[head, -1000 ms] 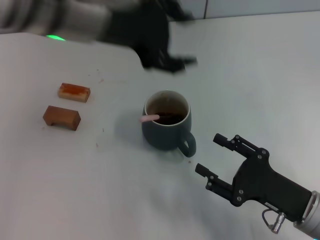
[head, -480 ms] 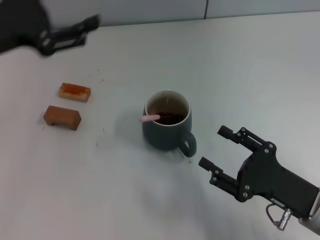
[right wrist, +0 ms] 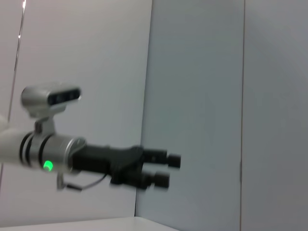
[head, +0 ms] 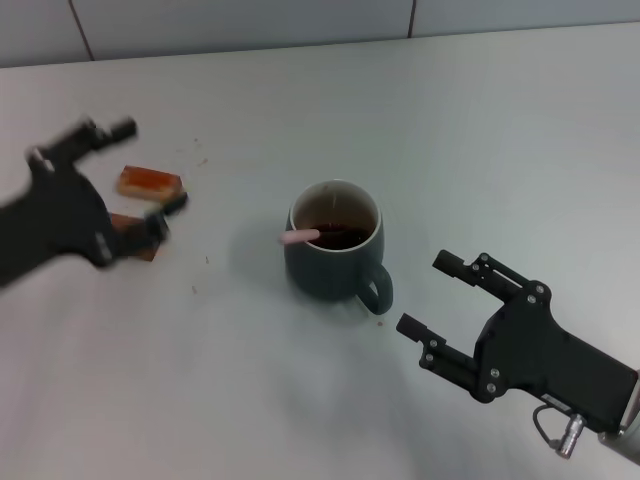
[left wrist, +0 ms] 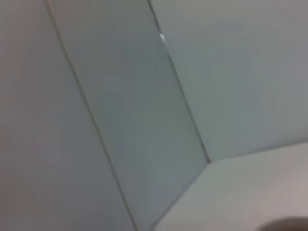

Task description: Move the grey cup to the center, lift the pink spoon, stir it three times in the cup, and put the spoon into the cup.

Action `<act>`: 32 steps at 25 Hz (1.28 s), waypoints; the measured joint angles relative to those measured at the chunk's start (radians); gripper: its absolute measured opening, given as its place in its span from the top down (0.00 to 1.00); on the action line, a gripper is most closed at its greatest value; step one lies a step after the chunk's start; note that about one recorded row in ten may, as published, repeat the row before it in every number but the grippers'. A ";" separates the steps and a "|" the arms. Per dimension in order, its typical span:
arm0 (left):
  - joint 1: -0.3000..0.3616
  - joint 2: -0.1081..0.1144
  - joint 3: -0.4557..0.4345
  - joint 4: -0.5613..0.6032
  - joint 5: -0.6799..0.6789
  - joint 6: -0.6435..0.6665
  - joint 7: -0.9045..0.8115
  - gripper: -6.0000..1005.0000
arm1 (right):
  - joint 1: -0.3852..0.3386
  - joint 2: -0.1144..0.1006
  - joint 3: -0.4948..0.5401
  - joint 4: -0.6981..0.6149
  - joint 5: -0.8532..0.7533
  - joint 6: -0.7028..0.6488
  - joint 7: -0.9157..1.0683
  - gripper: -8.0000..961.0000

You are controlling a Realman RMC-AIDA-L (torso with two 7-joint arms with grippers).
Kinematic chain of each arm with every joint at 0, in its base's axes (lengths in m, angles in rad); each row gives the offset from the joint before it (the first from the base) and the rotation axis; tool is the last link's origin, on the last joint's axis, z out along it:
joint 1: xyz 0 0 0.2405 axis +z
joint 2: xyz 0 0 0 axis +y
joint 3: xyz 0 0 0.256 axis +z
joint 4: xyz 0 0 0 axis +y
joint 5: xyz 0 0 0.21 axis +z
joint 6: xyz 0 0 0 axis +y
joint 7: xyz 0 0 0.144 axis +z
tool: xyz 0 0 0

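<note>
The grey cup (head: 333, 252) stands near the middle of the table with dark liquid inside and its handle toward me. The pink spoon (head: 299, 237) rests in the cup, its pink handle end over the left rim. My left gripper (head: 143, 172) is open and empty at the left, over the two brown blocks, well apart from the cup. It also shows far off in the right wrist view (right wrist: 168, 169). My right gripper (head: 432, 297) is open and empty, low at the front right, just right of the cup's handle.
Two brown blocks lie at the left: one (head: 150, 182) farther back, one (head: 135, 240) partly hidden behind my left gripper. The left wrist view shows wall panels and part of the white table. The white table (head: 500, 130) stretches back to the wall.
My left gripper has swung from over the far side of the table, out to the far left, then down and toward me over the brown blocks. The right gripper rose slightly. The cup and spoon stayed put.
</note>
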 joint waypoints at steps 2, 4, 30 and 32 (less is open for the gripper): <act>0.000 0.003 0.021 -0.052 -0.002 0.007 0.042 0.19 | 0.000 -0.001 -0.004 -0.020 -0.004 0.002 0.030 0.26; -0.002 0.006 0.025 -0.087 -0.006 0.028 0.041 0.19 | -0.001 -0.002 -0.009 -0.052 -0.010 0.001 0.070 0.26; -0.020 0.008 0.056 -0.389 0.036 0.175 0.148 0.19 | 0.001 0.008 -0.182 -0.353 -0.039 -0.011 0.365 0.26; -0.035 0.006 0.058 -0.435 0.038 0.170 0.183 0.19 | 0.004 0.009 -0.182 -0.346 -0.037 -0.003 0.358 0.26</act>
